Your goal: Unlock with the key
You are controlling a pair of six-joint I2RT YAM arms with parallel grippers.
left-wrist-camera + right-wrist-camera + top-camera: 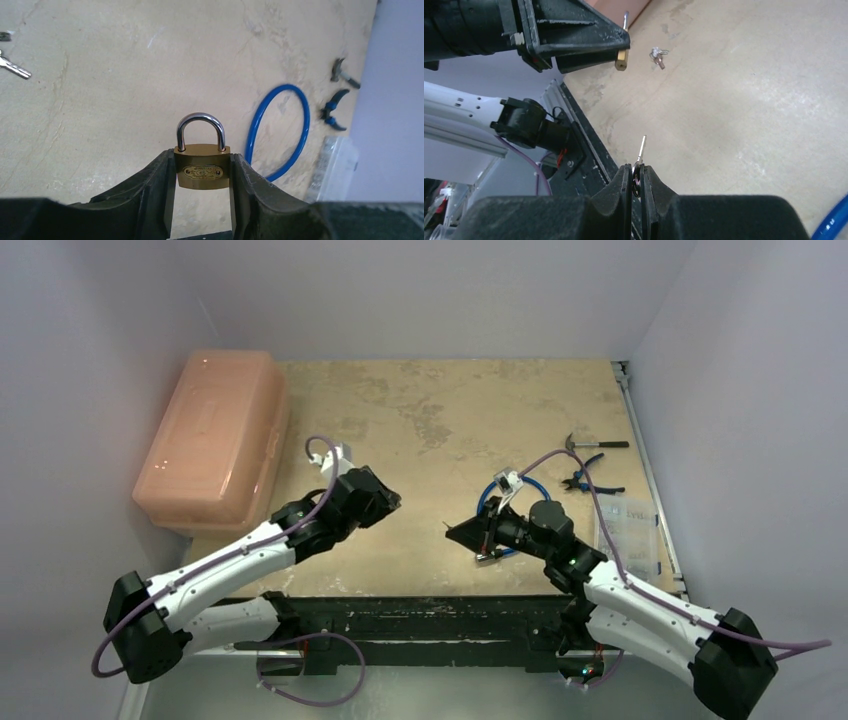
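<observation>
A brass padlock (pixel 202 172) with a closed silver shackle is gripped by its sides between the fingers of my left gripper (pixel 202 162) and held above the table. In the right wrist view the padlock's bottom (pixel 622 59) sticks out from the left gripper's tip (pixel 589 42) at the upper left. My right gripper (pixel 638 172) is shut on a small silver key (pixel 641 147), whose blade points up toward the padlock with a clear gap between them. In the top view the two grippers (pixel 385 502) (pixel 455 532) face each other near the table's front.
A spare bunch of keys (pixel 657 54) lies on the table and also shows in the left wrist view (pixel 12 65). A blue cable loop (pixel 280 130), a small hammer (pixel 598 444), pliers (pixel 585 480) and a clear bag (pixel 630 535) lie at right. A pink box (pixel 215 435) stands at left.
</observation>
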